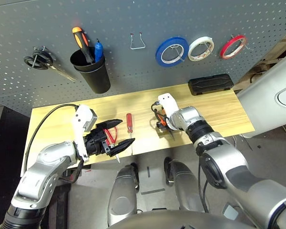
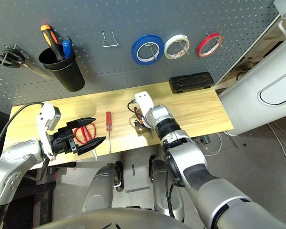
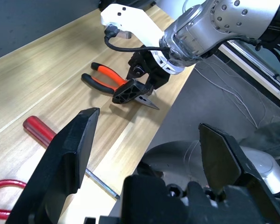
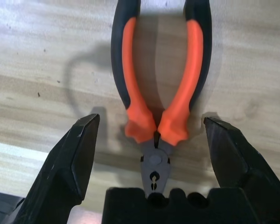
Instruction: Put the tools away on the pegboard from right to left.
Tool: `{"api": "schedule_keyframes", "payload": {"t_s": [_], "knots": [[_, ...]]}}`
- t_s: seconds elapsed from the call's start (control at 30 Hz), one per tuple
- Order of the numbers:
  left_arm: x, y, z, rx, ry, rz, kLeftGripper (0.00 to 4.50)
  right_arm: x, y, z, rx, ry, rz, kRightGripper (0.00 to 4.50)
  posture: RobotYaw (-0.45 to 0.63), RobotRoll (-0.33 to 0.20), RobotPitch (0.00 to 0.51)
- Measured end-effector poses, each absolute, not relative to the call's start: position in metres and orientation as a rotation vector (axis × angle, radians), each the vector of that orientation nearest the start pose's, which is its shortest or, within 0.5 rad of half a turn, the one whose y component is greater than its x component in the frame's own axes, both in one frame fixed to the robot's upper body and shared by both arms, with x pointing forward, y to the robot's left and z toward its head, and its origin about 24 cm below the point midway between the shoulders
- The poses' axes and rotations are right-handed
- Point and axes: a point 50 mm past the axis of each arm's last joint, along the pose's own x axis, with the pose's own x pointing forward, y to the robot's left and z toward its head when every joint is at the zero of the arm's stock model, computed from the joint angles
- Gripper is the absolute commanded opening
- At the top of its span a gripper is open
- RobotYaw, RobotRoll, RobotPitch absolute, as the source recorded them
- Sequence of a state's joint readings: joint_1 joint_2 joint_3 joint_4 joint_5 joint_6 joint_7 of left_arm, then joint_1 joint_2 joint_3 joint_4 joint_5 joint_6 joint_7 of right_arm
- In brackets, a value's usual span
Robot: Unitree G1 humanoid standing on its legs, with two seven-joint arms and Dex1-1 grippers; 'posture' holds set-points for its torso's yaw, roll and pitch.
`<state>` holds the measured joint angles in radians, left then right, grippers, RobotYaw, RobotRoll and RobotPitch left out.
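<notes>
1. On the tabletop [image 1: 219, 112], near its front edge, the right gripper [image 4: 151, 154] is down over the pliers [image 4: 158, 93], fingers spread wide to either side of the pivot and touching neither handle.
2. Pliers lie flat, orange handles pointing toward the pegboard [image 1: 133, 19], metal nose at the gripper's base.
3. Left gripper [image 1: 115, 137] hovers at the front left of the tabletop, fingers apart and holding nothing.
4. Red-handled scissors [image 1: 110, 135] lie flat between and under the left gripper's fingers as seen from the head camera; contact cannot be told.
5. Red screwdriver [image 1: 129, 122] lies just right of the left gripper, handle toward the pegboard and shaft toward the front edge, between scissors and pliers.
6. Red tape ring [image 1: 233, 46] already hangs at the right end of the pegboard, with a white roll [image 1: 200, 48] and a blue roll [image 1: 172, 51] on hooks to its left.
7. Further left are a bare wire hook [image 1: 137, 42], a black cup [image 1: 91, 69] holding an orange-and-black screwdriver [image 1: 82, 43], and black-handled scissors [image 1: 40, 61].
8. A black case [image 1: 210, 84] lies at the tabletop's back right.
</notes>
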<state>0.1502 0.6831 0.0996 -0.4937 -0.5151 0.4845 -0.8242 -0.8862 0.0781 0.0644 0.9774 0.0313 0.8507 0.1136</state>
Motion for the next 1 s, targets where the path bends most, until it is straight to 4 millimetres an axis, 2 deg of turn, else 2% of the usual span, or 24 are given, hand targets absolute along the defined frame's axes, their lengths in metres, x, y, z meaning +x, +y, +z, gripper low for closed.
{"api": "schedule_keyframes", "payload": {"t_s": [0.3, 0.5, 0.73, 0.87, 1.0], "knots": [[0.194, 0.200, 0.107, 0.132, 0.262, -0.940, 4.50, 0.341, -0.055, 0.013, -0.197, 0.963, 0.357, 4.46, 0.17, 0.000, 0.272], [0.192, 0.202, 0.106, 0.129, 0.267, -0.930, 4.50, 0.342, -0.056, 0.010, -0.228, 0.931, 0.362, 2.46, 0.18, 0.000, 0.249], [0.199, 0.201, 0.111, 0.140, 0.216, -0.919, 4.50, 0.346, -0.067, 0.015, -0.208, 0.958, 0.373, 2.44, 0.13, 0.000, 0.205], [0.208, 0.205, 0.114, 0.125, 0.180, -0.905, 4.50, 0.352, -0.081, 0.032, -0.166, 0.880, 0.421, 2.44, 0.11, 0.000, 0.173], [0.216, 0.208, 0.124, 0.092, 0.123, -0.899, 4.50, 0.337, -0.099, 0.048, -0.155, 0.767, 0.544, 2.44, 0.09, 0.000, 0.134]]}}
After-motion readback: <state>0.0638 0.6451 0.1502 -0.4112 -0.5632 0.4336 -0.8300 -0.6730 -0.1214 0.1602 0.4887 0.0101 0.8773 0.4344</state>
